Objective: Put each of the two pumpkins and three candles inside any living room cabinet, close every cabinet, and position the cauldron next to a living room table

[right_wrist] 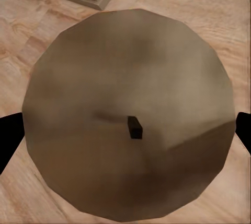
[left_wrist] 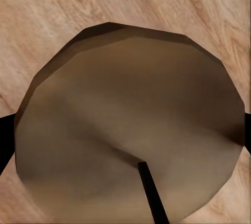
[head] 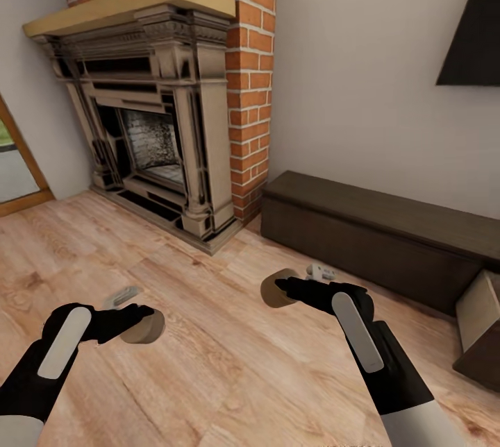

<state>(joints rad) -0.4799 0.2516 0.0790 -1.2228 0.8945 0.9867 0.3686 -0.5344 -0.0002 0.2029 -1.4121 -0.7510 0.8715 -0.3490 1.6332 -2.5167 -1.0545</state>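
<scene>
The left gripper (head: 139, 318) is clamping one candle (head: 146, 327) above the floor (head: 229, 364). The right gripper (head: 285, 287) is clamping another candle (head: 274, 289), nearer the cabinet (head: 375, 232).

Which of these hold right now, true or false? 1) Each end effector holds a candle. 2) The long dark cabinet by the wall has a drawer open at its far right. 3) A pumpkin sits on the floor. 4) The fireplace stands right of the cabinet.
1) True: the left end effector is shut on a stubby beige-grey cylindrical candle, the right end effector on another candle.
2) True: the low dark-brown wooden cabinet shows a pulled-out drawer with a pale inside.
3) False: the wooden floor carries no pumpkin.
4) False: the brick-backed fireplace stands left of it.
</scene>
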